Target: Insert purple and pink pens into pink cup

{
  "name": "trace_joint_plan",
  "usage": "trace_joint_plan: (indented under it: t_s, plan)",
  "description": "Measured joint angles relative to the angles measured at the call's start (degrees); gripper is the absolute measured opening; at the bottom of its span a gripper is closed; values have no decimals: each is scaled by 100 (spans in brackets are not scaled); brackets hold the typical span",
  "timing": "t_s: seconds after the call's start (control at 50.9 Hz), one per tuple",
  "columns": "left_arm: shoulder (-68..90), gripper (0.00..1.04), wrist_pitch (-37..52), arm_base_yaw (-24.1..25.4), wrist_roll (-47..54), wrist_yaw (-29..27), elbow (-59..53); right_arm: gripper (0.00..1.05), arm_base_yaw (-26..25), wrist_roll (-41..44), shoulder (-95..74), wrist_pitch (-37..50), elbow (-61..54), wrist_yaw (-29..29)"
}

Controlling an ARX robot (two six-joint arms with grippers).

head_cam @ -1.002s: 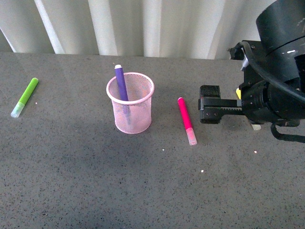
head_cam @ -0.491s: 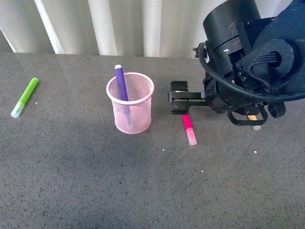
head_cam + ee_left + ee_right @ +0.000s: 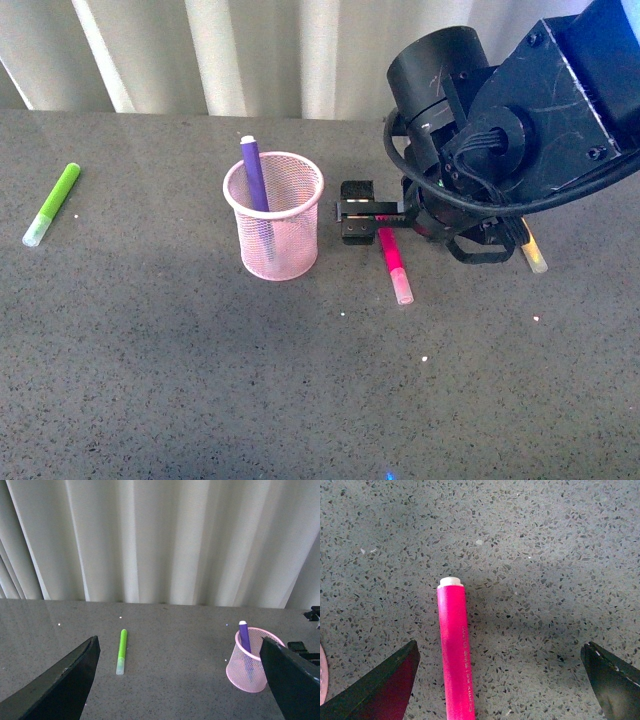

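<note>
By my reading the task is half done. The left tool (image 3: 177, 647) hangs wide open, well back from the work. The purple pen (image 3: 254, 175) stands leaning inside the pink cup (image 3: 295, 245). Just right of the cup, the right tool (image 3: 357, 212) hovers spread open over the far end of the pink pen (image 3: 393, 262). That pen lies flat on the desk (image 3: 200, 380), so grasping and inserting it remain.

The pink cup (image 3: 285, 250) (light pink wire mesh, solid rim) stands upright just left of frame centre. The purple pen (image 3: 253, 170) stands inside it, leaning against the rim's left side, white end up. The pink pen (image 3: 393, 262) lies flat right of the cup, apart from it, with its clear cap toward the frame's bottom.
</note>
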State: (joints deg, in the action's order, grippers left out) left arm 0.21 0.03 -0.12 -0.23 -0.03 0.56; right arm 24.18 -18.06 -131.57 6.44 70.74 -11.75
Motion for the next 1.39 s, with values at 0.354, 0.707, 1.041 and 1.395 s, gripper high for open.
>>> trace_joint_plan:
  t_s: [0.354,0.707,1.041,1.395]
  plan:
    - [0,98,0,0,0,2,0,98,20,-68,-271,-127,275,-66]
    - [0,98,0,0,0,2,0,72,103,-175,-389,-260,498,-37]
    - [0,98,0,0,0,2,0,20,170,-363,-400,-280,483,-48]
    - [0,98,0,0,0,0,0,12,-94,-46,-20,1263,-376,-85]
